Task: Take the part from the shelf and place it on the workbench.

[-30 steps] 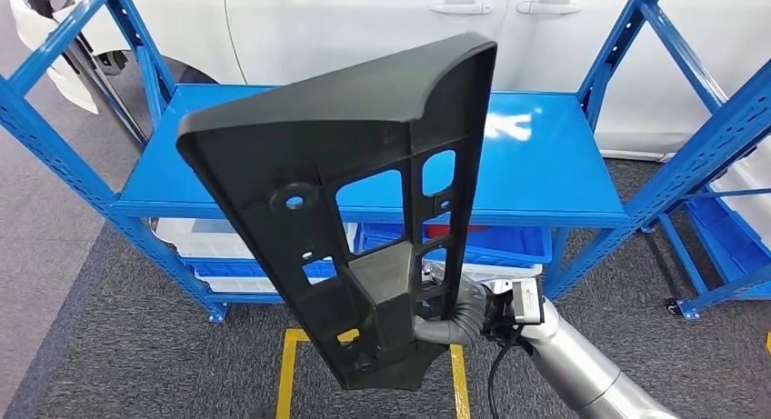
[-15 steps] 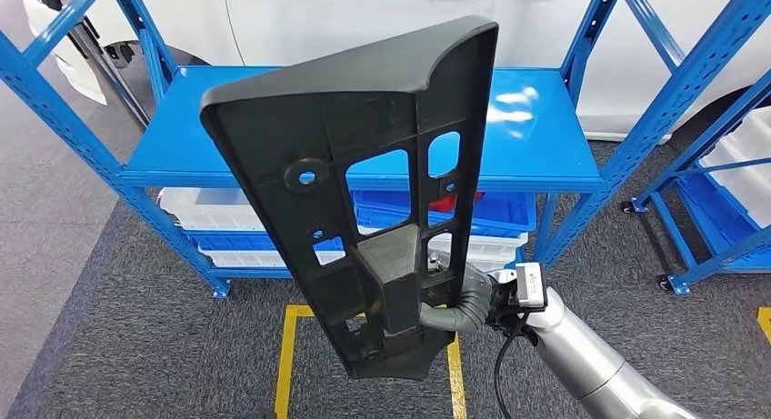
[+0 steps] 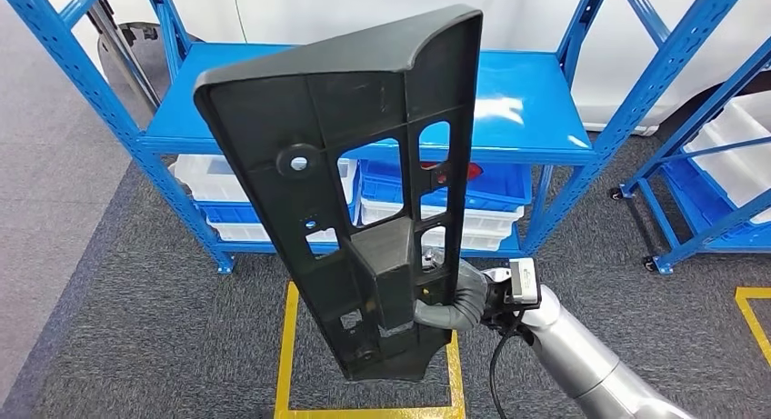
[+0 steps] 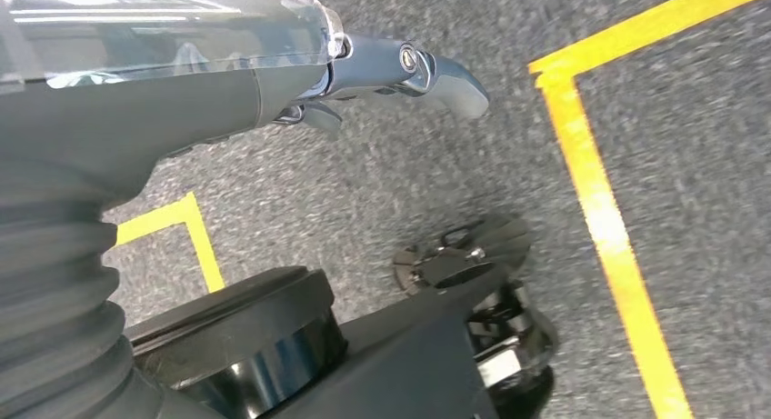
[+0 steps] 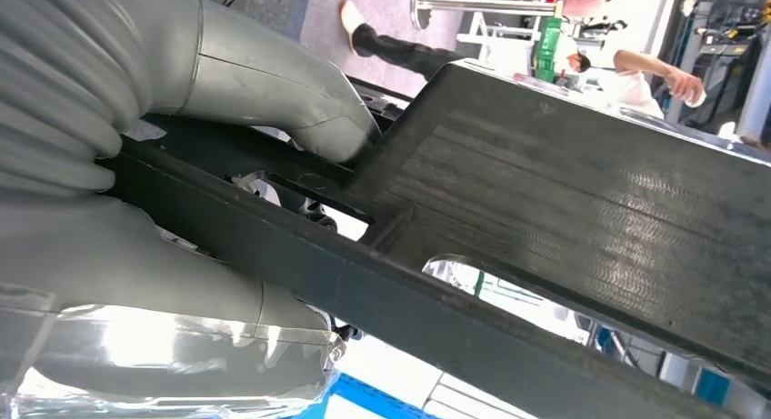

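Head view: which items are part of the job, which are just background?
Job:
- black part
- right hand gripping its lower end
- blue shelf

Background:
- white and blue bins on the lower shelf
- white car
- yellow floor tape

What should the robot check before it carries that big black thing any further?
1. Hold on the black part: ok. The right hand grips it near its lower end, with the thumb pressed on a rib.
2. Part upright: ok. It stands tall and leans slightly.
3. Forward view: not ok. The part covers the middle of the head view and hides much of the blue shelf.
4. Left hand: ok. It holds nothing and hangs over the grey carpet.
5. Workbench to set it on: cannot tell. None is seen.
6. People close by: cannot tell. The right wrist view catches a person beyond the part.
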Motion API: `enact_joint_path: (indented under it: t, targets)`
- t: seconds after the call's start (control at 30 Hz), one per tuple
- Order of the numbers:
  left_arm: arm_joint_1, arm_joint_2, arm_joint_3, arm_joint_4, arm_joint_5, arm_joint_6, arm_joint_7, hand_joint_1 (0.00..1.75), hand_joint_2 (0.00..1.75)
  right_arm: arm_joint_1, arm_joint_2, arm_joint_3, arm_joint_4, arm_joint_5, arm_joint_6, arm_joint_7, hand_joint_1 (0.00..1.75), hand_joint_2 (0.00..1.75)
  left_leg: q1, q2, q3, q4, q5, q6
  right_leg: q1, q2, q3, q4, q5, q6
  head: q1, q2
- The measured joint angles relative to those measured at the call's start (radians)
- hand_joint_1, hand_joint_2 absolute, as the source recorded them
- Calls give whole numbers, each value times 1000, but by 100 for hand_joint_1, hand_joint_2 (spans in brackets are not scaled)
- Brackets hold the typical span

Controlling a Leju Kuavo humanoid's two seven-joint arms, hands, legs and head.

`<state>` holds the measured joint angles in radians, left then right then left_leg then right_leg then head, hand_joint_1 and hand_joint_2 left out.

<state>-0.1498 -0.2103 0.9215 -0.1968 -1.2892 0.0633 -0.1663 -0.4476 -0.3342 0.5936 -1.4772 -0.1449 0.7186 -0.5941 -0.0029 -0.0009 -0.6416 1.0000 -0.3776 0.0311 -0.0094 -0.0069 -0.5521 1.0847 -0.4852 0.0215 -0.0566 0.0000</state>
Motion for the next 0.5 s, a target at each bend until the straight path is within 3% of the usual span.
enact_joint_path:
  t: [0.07,0.13,0.17,0.23,0.3,0.33,0.37,0.4,0.43,0.5]
  targets:
    - [0,-1,1,0,-1,0,-1,0,175,-3,0,-1,-1,-1,0,0,175,175,2,1,-7,-4,18,-10,8,1,55,-92,-15,-9,0,0]
    - [1,-1,1,0,-2,0,-2,0,175,-3,0,-2,-2,-2,0,0,175,175,4,0,-10,-13,34,-21,9,2,57,-109,-1,-16,0,0]
    - [2,-1,1,0,-3,1,-3,0,175,-3,0,-2,-2,-3,0,0,175,175,3,-1,-16,-10,27,-27,7,0,52,-117,9,-22,0,0]
    - [3,-1,1,0,-5,2,-8,0,175,-2,-2,-2,-2,-4,-1,0,175,175,2,-3,-40,46,-36,-38,-1,-4,36,-129,30,-35,0,0]
    - [4,0,1,0,-6,4,-15,0,175,2,-6,-2,-3,-4,-3,0,175,175,6,-3,-78,179,-125,-47,-1,-7,13,-128,46,-40,0,0]
    - [5,0,1,0,-5,6,-17,0,175,6,-7,-2,-4,-4,-5,1,175,175,9,-3,-91,241,-146,-52,-1,-8,2,-126,53,-39,0,0]
    - [5,0,1,0,-5,8,-19,0,175,10,-7,-2,-4,-4,-6,1,175,175,11,-3,-92,277,-145,-55,-1,-9,-8,-123,59,-38,0,0]
    - [6,0,1,0,-5,9,-21,0,175,14,-7,-2,-5,-4,-6,2,175,175,13,-3,-74,272,-125,-58,-2,-9,-16,-119,64,-35,0,0]
    - [6,0,1,0,-5,11,-21,0,175,17,-7,-2,-6,-4,-7,2,175,175,15,-2,-36,226,-99,-60,-4,-8,-24,-114,67,-32,0,0]
    - [5,1,1,0,-5,12,-23,0,175,20,-8,-3,-9,-6,-7,5,175,175,17,-5,60,80,-79,-58,-5,-7,-36,-102,70,-24,0,0]
